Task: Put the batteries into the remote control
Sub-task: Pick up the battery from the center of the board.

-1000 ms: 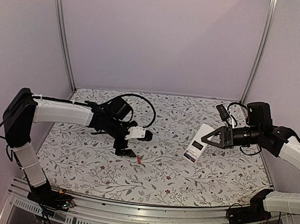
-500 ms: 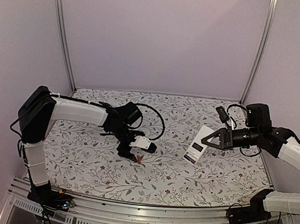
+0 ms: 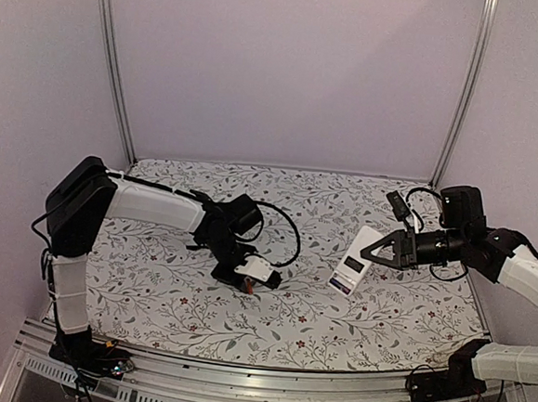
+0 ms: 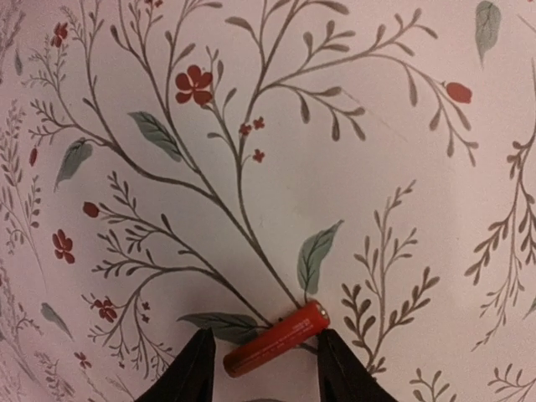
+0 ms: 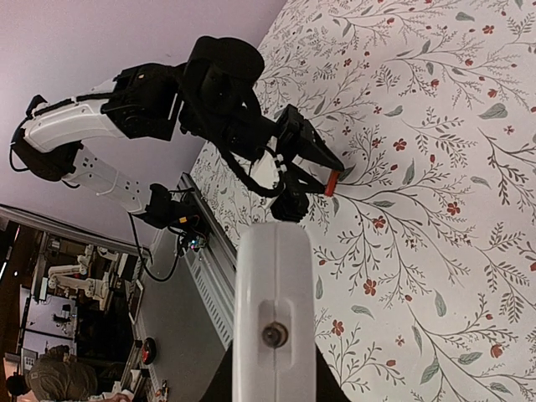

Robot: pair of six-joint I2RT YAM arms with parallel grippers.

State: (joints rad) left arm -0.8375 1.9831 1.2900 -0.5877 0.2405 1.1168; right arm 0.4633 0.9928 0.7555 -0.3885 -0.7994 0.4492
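Note:
A reddish-orange battery [image 4: 276, 338] lies slanted on the floral cloth between the fingers of my left gripper [image 4: 261, 352]. The right fingertip [image 4: 328, 345] touches the battery's capped end, and a small gap shows at the left one. From above, the left gripper [image 3: 244, 281] is down on the cloth at the battery [image 3: 246, 287], front of centre. My right gripper [image 3: 369, 251] is shut on the remote control [image 3: 351, 261], holding it tilted above the cloth with its white back and dark recess up. In the right wrist view the remote control [image 5: 274, 310] fills the foreground, with the battery [image 5: 332, 182] beyond it.
The floral cloth [image 3: 288, 314] covers the table. Metal posts [image 3: 112, 68] stand at the back corners against lilac walls. A black cable [image 3: 286, 223] loops behind the left wrist. An aluminium rail [image 3: 254, 386] runs along the near edge.
The left arm has reached right and down to the battery, and its jaws have narrowed round it. The right arm and the remote have stayed still.

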